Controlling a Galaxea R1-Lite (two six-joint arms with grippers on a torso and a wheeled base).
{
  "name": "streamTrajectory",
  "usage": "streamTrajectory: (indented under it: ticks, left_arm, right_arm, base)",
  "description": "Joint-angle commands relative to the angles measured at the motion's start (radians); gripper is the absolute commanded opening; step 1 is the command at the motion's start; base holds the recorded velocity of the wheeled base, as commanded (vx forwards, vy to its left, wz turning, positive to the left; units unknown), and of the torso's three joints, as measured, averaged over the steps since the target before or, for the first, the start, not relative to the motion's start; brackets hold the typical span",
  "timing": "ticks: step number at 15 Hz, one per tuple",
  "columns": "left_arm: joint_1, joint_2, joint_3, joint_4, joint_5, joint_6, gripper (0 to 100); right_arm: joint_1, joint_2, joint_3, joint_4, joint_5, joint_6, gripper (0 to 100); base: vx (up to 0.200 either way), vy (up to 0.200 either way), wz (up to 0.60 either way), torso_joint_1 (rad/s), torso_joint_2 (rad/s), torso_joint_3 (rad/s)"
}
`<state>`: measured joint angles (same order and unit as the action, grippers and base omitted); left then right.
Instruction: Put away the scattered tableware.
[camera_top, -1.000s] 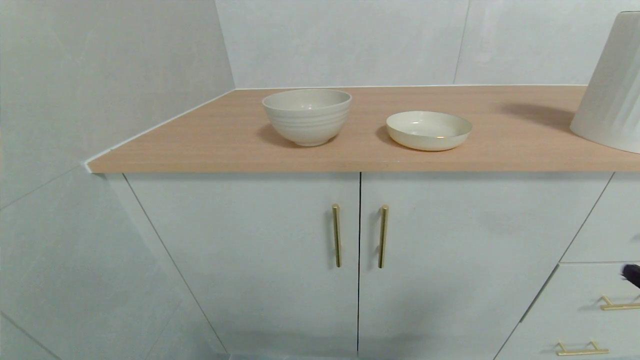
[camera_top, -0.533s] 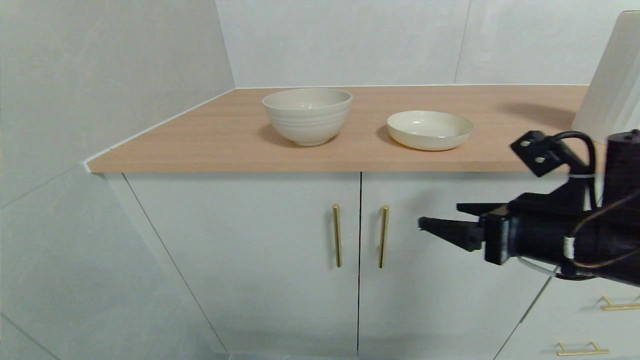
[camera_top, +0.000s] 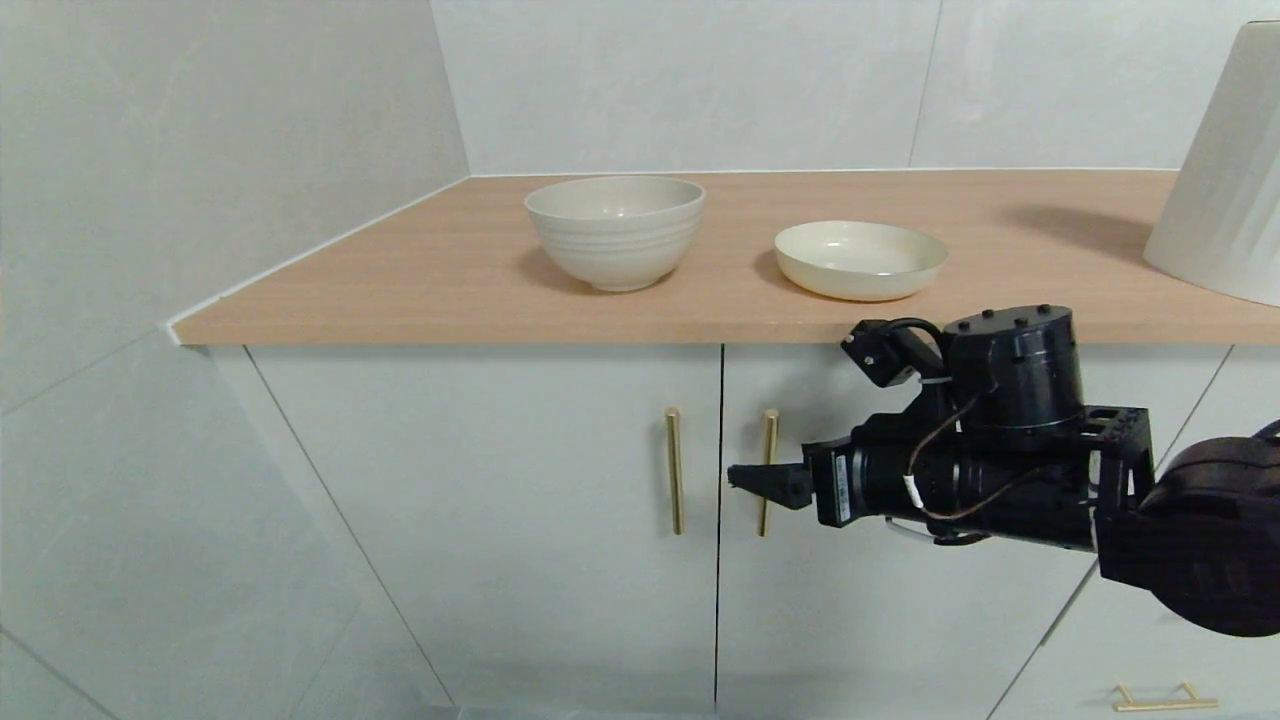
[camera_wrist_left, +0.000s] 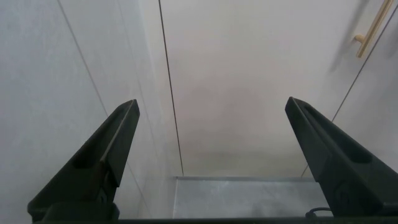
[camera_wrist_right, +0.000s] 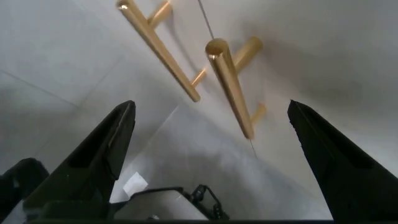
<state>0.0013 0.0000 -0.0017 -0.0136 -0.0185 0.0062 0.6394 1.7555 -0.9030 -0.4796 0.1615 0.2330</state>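
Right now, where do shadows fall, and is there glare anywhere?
Head view: soft shadows lie left of the bowl and the dish on the counter, no harsh glare. Right wrist view: a bright highlight runs along the nearer gold handle.

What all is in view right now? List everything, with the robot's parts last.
deep bowl: one, off-white, on the countertop, left of the dish
shallow dish: one, cream, on the countertop, right of the bowl, apart from it
ribbed object: one, white, at the countertop's far right
countertop: one, light wood, above the cabinet
cabinet doors: two, white, shut, under the countertop
door handles: two, gold, upright, either side of the centre seam
drawer handle: one, gold, lower right
right tool: one, black, open, at the right door's handle
left tool: one, black, open, facing white panels
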Motion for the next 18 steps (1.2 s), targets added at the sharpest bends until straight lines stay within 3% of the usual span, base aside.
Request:
streamTrajectory:
  ticks: [1, 8, 11, 18]
  left_arm:
    - [0.0, 0.0, 0.0, 0.0, -0.001, 0.0, 100]
    - [0.0, 0.0, 0.0, 0.0, 0.0, 0.0, 100]
    - [0.0, 0.0, 0.0, 0.0, 0.0, 0.0, 100]
    - [0.0, 0.0, 0.0, 0.0, 0.0, 0.0, 100]
  right_arm:
    - [0.002, 0.068, 0.006, -0.057, 0.0, 0.0, 100]
    - [0.026, 0.147, 0.021, -0.214, 0.0, 0.008, 100]
    - [0.065, 0.162, 0.064, -0.352, -0.003, 0.077, 100]
    - [0.117, 0.081, 0.176, -0.39, 0.024, 0.08, 100]
  base:
    - [0.0, 0.0, 0.0, 0.0, 0.0, 0.0]
    - [0.0, 0.0, 0.0, 0.0, 0.0, 0.0]
    - [0.0, 0.0, 0.0, 0.0, 0.0, 0.0]
    - [0.0, 0.0, 0.0, 0.0, 0.0, 0.0]
